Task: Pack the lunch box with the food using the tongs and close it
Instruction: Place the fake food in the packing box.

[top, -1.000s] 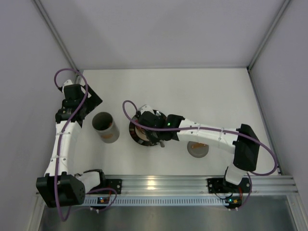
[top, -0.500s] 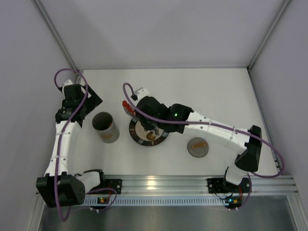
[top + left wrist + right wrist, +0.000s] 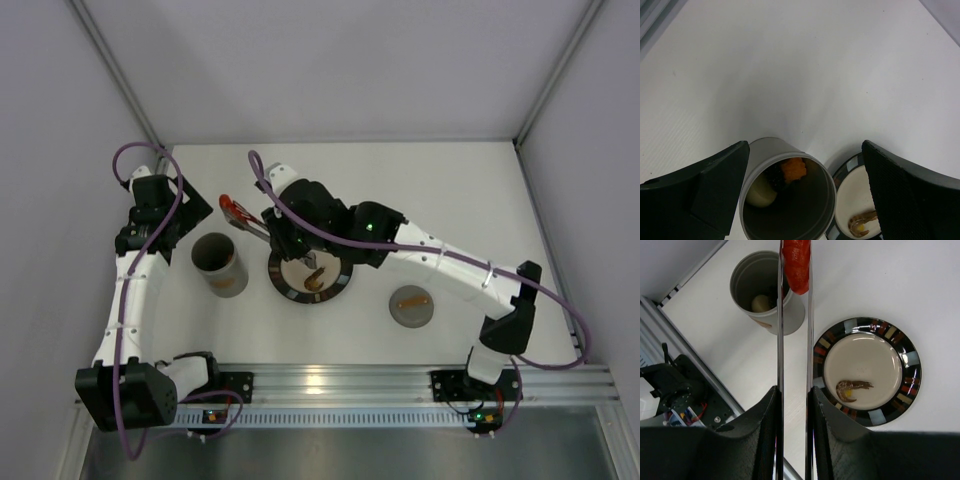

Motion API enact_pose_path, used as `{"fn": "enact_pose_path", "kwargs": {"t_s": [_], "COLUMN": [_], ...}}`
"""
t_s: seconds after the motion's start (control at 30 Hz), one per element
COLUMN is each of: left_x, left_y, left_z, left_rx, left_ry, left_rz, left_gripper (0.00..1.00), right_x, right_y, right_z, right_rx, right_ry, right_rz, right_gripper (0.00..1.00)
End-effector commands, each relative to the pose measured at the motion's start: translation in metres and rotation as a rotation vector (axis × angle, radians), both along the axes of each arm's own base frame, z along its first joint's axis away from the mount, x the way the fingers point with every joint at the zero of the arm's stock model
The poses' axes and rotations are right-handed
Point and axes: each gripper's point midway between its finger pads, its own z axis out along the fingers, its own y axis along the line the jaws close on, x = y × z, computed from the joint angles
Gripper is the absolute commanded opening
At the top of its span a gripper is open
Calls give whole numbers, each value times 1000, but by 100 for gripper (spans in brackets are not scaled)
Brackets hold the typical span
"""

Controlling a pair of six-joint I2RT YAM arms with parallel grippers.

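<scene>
The lunch box (image 3: 220,265) stands open left of the plate; in the left wrist view an orange piece (image 3: 793,170) and a white lump (image 3: 761,192) lie inside the lunch box (image 3: 790,200). My right gripper (image 3: 794,392) is shut on the silver tongs (image 3: 780,340). A red sausage (image 3: 797,265) is pinched at the tongs' tips, over the far rim of the lunch box (image 3: 765,295). From above, the sausage (image 3: 232,208) hangs just beyond the box. A brown bit (image 3: 852,388) remains on the plate (image 3: 910,360). My left gripper (image 3: 805,155) is open, held up behind and left of the box.
The grey lid (image 3: 411,306) with its orange-brown handle lies on the table right of the black-rimmed plate (image 3: 285,290). White walls enclose the table at the left, back and right. The aluminium base rail (image 3: 330,385) runs along the near edge.
My right arm has lifted off the plate and swung left and away, carrying the sausage in the tongs to the lunch box. The left arm has not moved.
</scene>
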Motion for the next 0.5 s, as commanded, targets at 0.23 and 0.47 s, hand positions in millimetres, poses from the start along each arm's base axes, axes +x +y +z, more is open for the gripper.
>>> {"fn": "enact_pose_path", "kwargs": {"t_s": [0.23,0.47], "left_x": [10,10], "left_y": [4,5], "left_z": [31,32], "left_rx": [9,8], "left_ry": [-107,-106], "left_rz": [19,22], "left_gripper": [99,99], "right_x": [-19,-22], "right_y": [15,28], "right_z": [8,7], "right_rx": [18,27], "right_ry": [-2,10], "right_rz": [67,98], "right_gripper": [12,13]}}
